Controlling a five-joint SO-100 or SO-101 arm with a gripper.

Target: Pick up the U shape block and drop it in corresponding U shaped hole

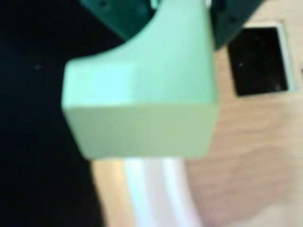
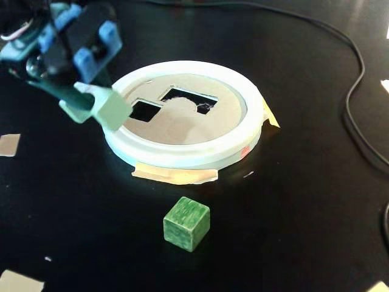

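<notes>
Holding the pale mint-green arch-notched U shape block (image 2: 104,107) clamped in your dark green two-finger gripper (image 2: 85,102) over the white ring's left rim, you have the dark arch-shaped U shaped hole (image 2: 189,99) lying rightward toward the tan disc's centre.

**Bystanders on the black surface**

In the fixed view a dark, streaky green cube (image 2: 186,223) sits alone on the black surface (image 2: 304,213), near the front. A black cable (image 2: 352,115) curves down the right side. Strips of tan tape (image 2: 175,176) lie flat, with similar scraps, probably tape too, at the left edge (image 2: 8,145).
</notes>
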